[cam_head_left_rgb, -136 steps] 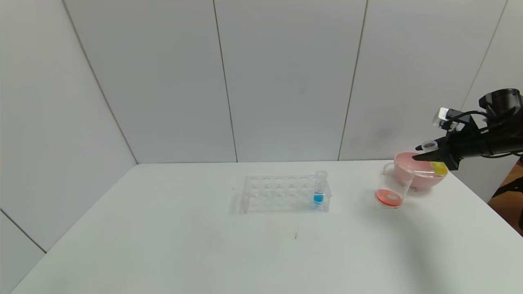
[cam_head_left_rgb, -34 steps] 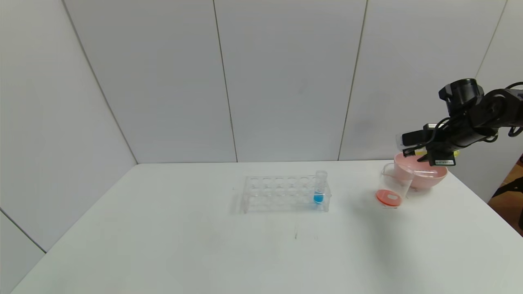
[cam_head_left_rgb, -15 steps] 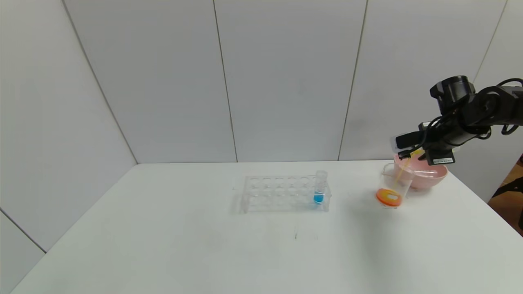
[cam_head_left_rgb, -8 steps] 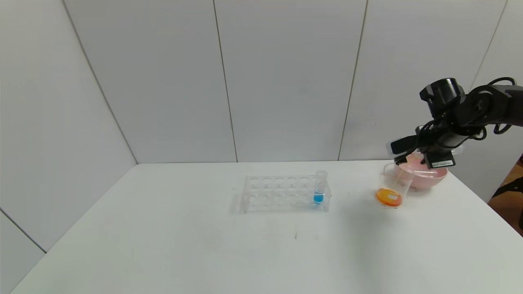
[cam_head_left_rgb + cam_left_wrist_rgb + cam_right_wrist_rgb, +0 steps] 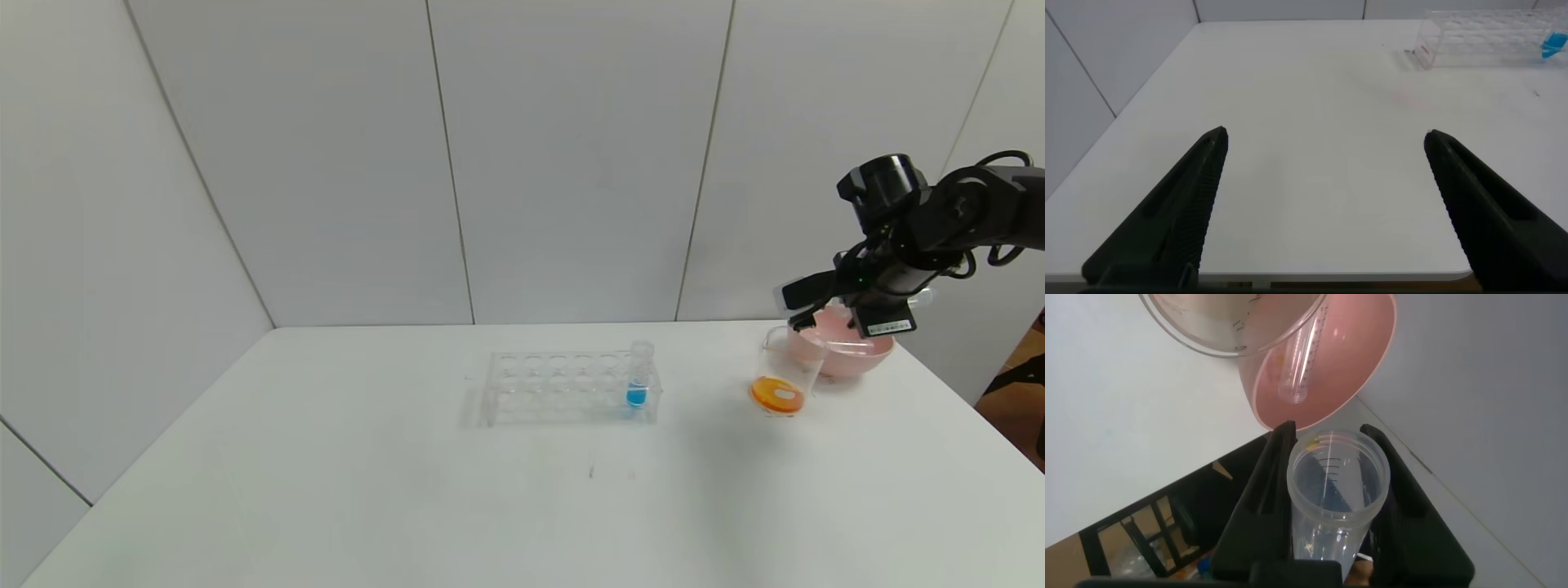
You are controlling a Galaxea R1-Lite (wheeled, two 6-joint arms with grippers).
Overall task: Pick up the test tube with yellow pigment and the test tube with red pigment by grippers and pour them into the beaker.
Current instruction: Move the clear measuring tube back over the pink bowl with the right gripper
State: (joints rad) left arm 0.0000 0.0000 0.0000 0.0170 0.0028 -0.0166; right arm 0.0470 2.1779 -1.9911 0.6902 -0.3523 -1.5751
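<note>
I see my right end effector (image 5: pixel 816 314) clamped on the emptied test tube with yellow pigment (image 5: pixel 1333 502), above the beaker (image 5: pixel 785 372) of orange liquid near the worktop's (image 5: pixel 408 490) far right corner. My left end effector (image 5: pixel 1323 192) hangs wide open, holding nothing.

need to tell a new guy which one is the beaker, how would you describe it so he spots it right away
Look to the right end of the white table, where a pink bowl sits near the back edge. The beaker stands just in front of the bowl, on its rack-facing side. It is the only clear cup there, with orange liquid at its bottom, unlike the opaque pink bowl.
</note>
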